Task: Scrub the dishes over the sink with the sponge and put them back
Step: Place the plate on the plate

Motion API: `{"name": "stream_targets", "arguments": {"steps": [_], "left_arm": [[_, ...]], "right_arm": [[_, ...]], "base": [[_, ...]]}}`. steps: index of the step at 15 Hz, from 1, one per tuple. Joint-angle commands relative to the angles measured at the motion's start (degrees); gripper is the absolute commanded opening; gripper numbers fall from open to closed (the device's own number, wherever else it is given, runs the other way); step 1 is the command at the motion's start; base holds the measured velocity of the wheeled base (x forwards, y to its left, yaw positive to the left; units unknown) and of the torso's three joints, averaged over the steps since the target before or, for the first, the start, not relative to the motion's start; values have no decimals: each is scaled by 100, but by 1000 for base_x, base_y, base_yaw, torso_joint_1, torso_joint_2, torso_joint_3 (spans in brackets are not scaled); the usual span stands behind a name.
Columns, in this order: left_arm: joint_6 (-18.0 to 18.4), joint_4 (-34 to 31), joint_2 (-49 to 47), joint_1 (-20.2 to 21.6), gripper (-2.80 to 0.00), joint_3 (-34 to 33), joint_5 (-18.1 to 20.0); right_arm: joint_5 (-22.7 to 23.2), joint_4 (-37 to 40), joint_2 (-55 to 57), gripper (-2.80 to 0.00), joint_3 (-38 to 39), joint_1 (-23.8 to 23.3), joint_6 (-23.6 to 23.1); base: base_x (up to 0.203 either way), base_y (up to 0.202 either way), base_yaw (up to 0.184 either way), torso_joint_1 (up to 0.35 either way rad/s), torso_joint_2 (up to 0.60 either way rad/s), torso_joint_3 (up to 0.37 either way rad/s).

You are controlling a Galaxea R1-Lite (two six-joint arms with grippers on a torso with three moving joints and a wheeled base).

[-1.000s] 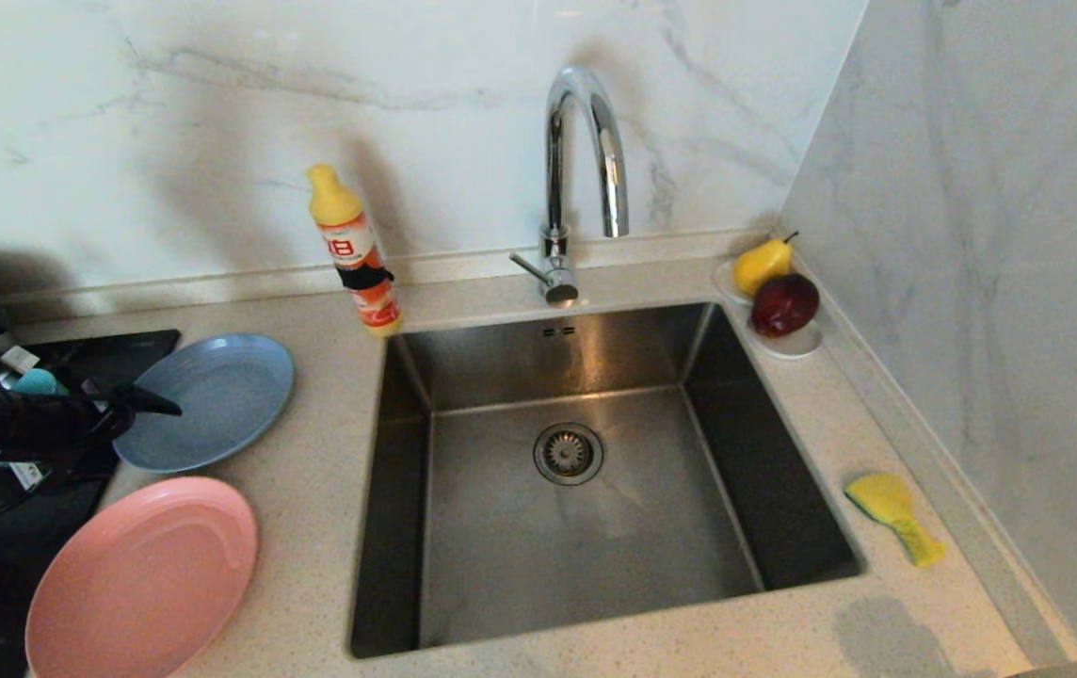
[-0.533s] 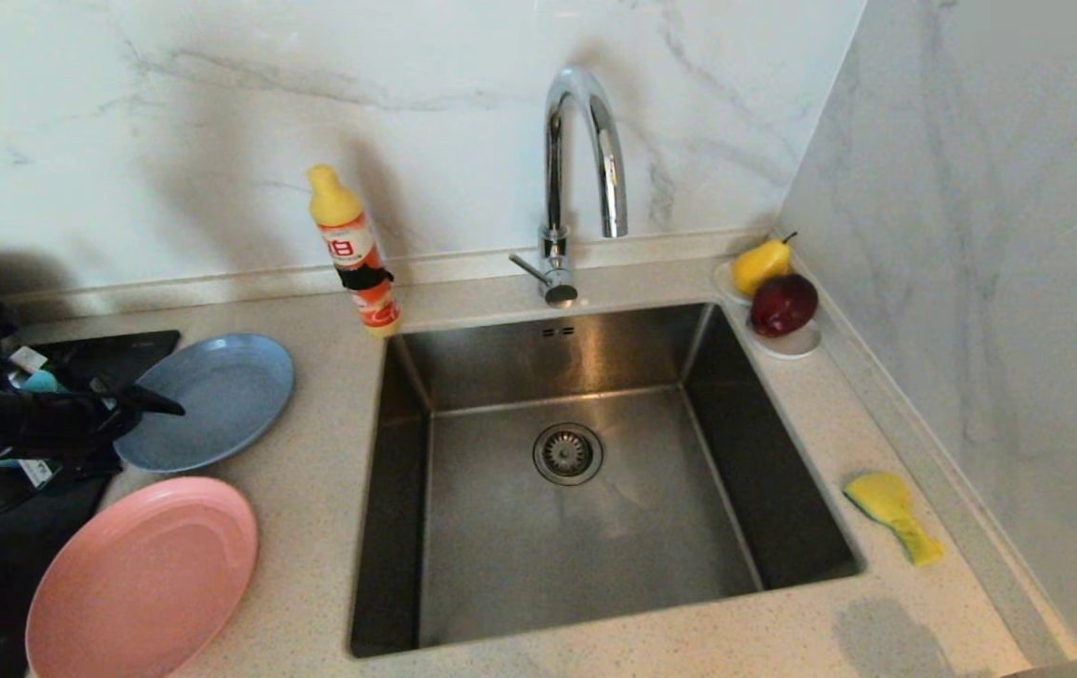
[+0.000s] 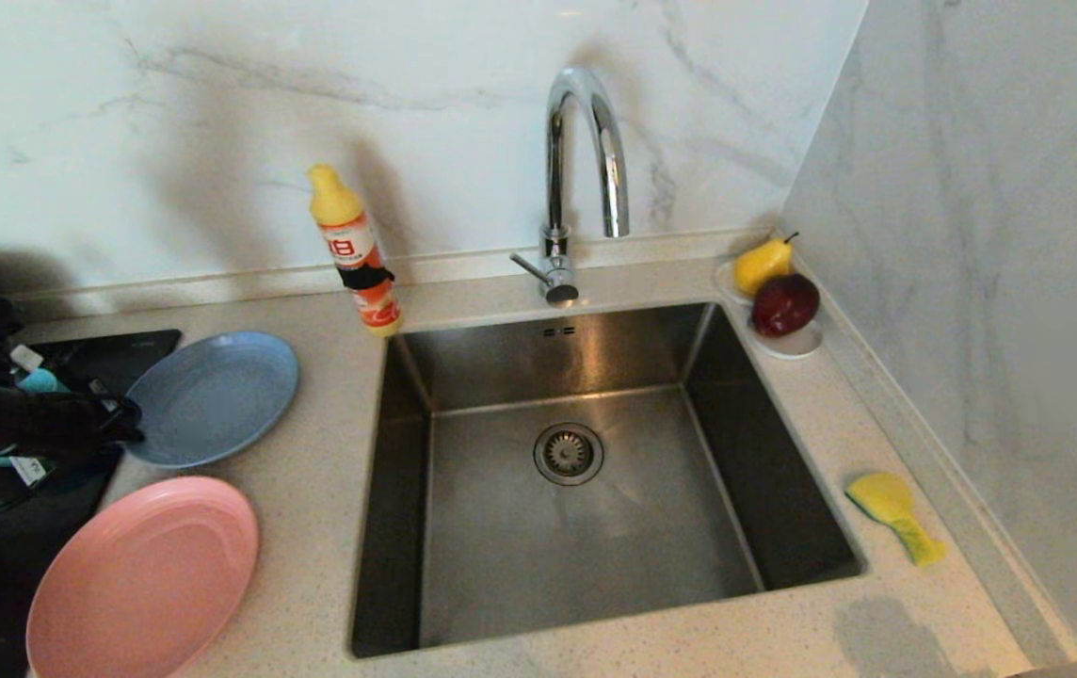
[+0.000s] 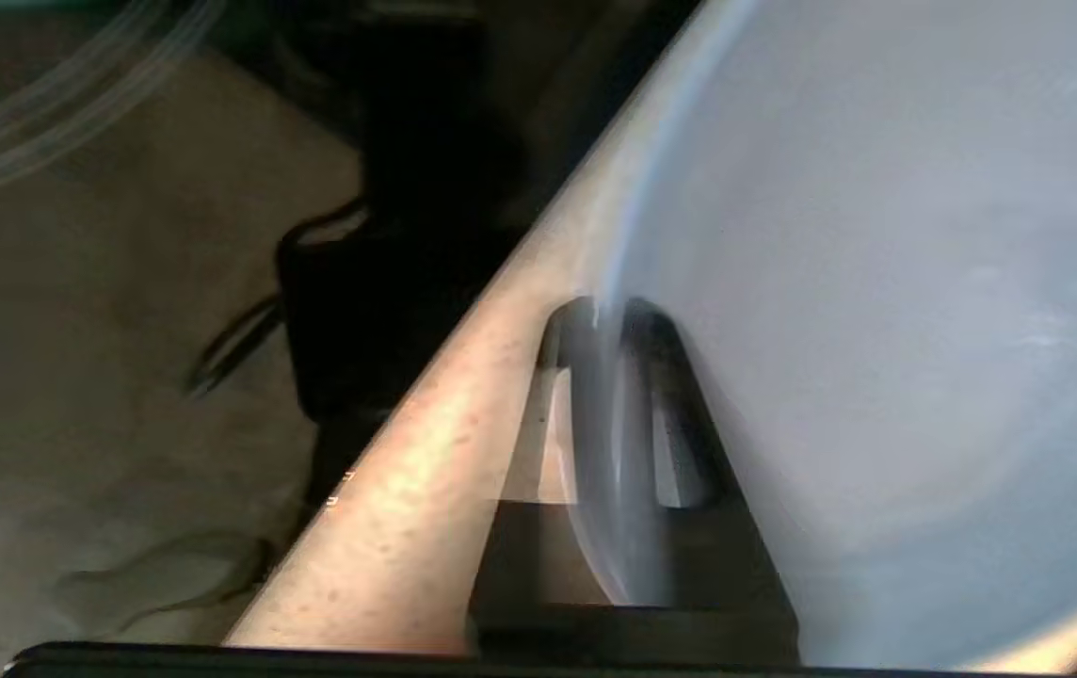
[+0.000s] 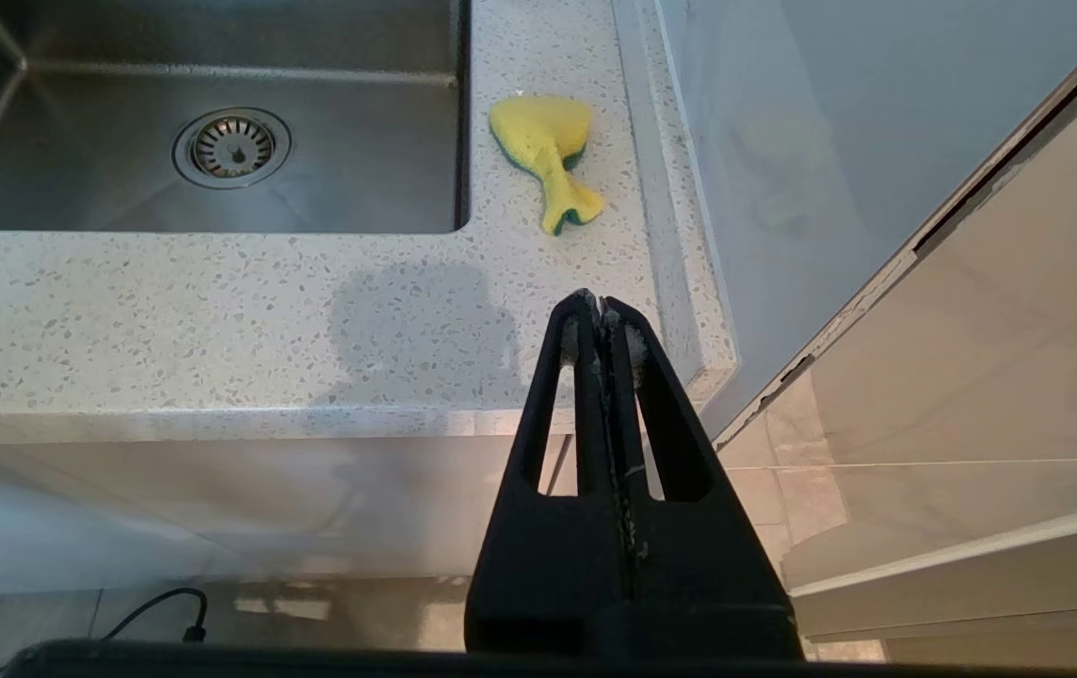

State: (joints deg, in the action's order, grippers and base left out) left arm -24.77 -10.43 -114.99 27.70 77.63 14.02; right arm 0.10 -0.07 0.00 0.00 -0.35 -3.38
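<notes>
Bright, even light falls on the kitchen counter (image 3: 313, 527); the tap (image 3: 581, 160) and the bottle (image 3: 355, 250) throw soft grey shadows on the marble wall (image 3: 171, 122). Glare streaks the sink (image 3: 586, 358). In the left wrist view the grey-blue plate (image 4: 877, 330) is smeared, its rim out of focus

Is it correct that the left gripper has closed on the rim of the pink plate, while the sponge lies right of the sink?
Not quite: the left gripper is shut on the grey-blue plate rim, as the left wrist view shows. The sponge does lie right of the sink.
</notes>
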Motion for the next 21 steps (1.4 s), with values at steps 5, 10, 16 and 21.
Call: {"name": "stream_targets", "arguments": {"steps": [5, 10, 16, 21], "left_arm": [[24, -575, 97, -7, -280, 374, -17], [-53, -717, 670, -2, -280, 655, -13], [484, -2373, 1541, 103, -280, 848, 24], [1442, -2944, 2014, 647, -280, 157, 130]], "right_arm": [[0, -1, 9, -280, 0, 0, -4], [4, -1, 9, -280, 0, 0, -4], [-1, -1, 9, -280, 0, 0, -4], [-1, -1, 9, -280, 0, 0, -4]], "base": [[0, 0, 0, 0, 0, 0], [0, 0, 0, 0, 0, 0], [0, 0, 0, 0, 0, 0], [0, 0, 0, 0, 0, 0]]}}
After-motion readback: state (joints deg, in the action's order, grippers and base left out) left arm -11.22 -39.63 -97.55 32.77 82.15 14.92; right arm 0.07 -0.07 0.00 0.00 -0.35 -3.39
